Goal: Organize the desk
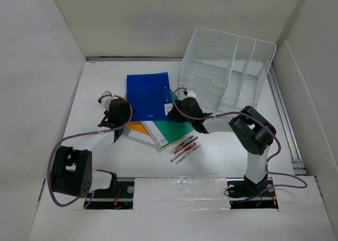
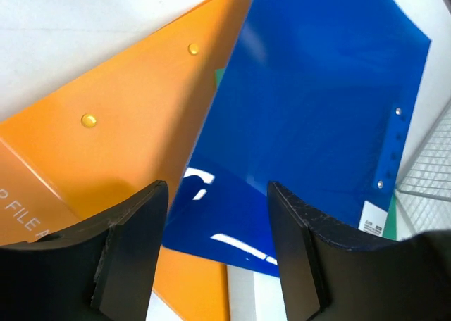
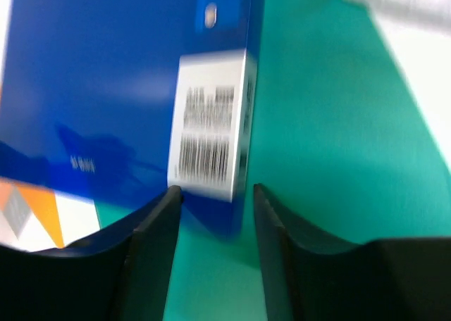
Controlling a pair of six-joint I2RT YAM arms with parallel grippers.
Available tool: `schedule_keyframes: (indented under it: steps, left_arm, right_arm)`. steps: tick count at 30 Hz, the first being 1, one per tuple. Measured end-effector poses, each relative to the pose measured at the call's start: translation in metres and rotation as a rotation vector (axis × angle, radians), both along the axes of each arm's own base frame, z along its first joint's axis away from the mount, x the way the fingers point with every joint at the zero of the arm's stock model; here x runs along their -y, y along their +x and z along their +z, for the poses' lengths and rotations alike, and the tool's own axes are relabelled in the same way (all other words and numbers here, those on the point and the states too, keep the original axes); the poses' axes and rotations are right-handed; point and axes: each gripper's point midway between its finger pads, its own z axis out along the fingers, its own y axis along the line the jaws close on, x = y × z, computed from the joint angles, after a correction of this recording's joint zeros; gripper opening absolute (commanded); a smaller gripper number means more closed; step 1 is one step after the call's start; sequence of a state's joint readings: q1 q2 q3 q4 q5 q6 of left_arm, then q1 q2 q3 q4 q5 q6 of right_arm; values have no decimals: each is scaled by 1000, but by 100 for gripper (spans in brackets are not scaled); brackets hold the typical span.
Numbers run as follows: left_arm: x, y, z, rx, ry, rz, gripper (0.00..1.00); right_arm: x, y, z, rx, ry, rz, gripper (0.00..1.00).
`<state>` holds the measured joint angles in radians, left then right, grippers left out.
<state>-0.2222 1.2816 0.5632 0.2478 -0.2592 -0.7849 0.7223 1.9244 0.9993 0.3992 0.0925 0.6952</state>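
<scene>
On the white desk (image 1: 105, 77) lies a blue folder (image 1: 149, 95) on top of an orange folder (image 1: 135, 128) and a green folder (image 1: 178, 129). My left gripper (image 1: 122, 117) hovers open at the blue folder's near left corner. In the left wrist view the blue folder (image 2: 317, 103) and orange folder (image 2: 120, 131) show between the fingers of the left gripper (image 2: 217, 191). My right gripper (image 1: 175, 108) is open at the folder's right corner. In the right wrist view, that corner of the blue folder (image 3: 106, 74), with its barcode label (image 3: 208, 141), sits at the fingertips of the right gripper (image 3: 215, 194), above the green folder (image 3: 331, 124).
A white wire-mesh file organizer (image 1: 227, 69) stands at the back right, close behind my right arm. Several pens (image 1: 185, 146) lie near the green folder's front edge. White folder edges poke out from the pile. White panel walls border the table.
</scene>
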Motion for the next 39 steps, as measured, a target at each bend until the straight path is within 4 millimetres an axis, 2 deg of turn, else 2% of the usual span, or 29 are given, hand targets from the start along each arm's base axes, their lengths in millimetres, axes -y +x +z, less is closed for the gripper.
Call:
schedule_keyframes:
  steps: [3,4,7,8,9,12,14,16,20,25,27,30,33,38,39]
  left_arm:
    - [-1,-5,-8,-17,3,-1,53]
    - [-1,-6,-9,-18,3,-3,53]
    - [1,-9,-11,-15,-5,-12,52]
    - [1,-10,-11,-12,-8,-17,52]
    - [2,-12,-11,-7,-12,-20,52]
    - [3,-16,-6,11,-24,-31,52]
    - [5,-15,-1,32,-31,-37,52]
    - [7,-14,4,52,-37,-43,52]
    - [10,-12,7,65,-40,-51,52]
    - [11,-11,7,68,-41,-53,52]
    - [11,-11,7,68,-39,-52,52]
    - [9,-11,7,68,-35,-45,52]
    - [5,-10,7,70,-22,-27,52]
    - [-1,-11,4,62,1,-1,52]
    - [-2,-12,3,60,5,3,52]
  right_arm:
    - [7,-17,-1,4,-32,0,54]
    - [10,-19,2,13,-41,1,51]
    - [20,-16,23,58,-45,-11,50]
    - [30,-9,35,85,-41,-33,50]
    - [34,-6,39,93,-39,-42,50]
    - [76,5,54,123,-35,-117,49]
    - [111,7,55,123,-47,-182,49]
    - [136,6,51,115,-64,-232,48]
    - [170,8,40,82,-83,-289,47]
    - [222,26,33,53,-94,-397,47]
    - [236,33,32,48,-91,-423,48]
    - [234,36,33,43,-76,-398,52]
    - [210,28,37,52,-63,-327,59]
    - [156,-30,61,113,-9,-159,58]
    - [148,-38,67,129,6,-133,50]
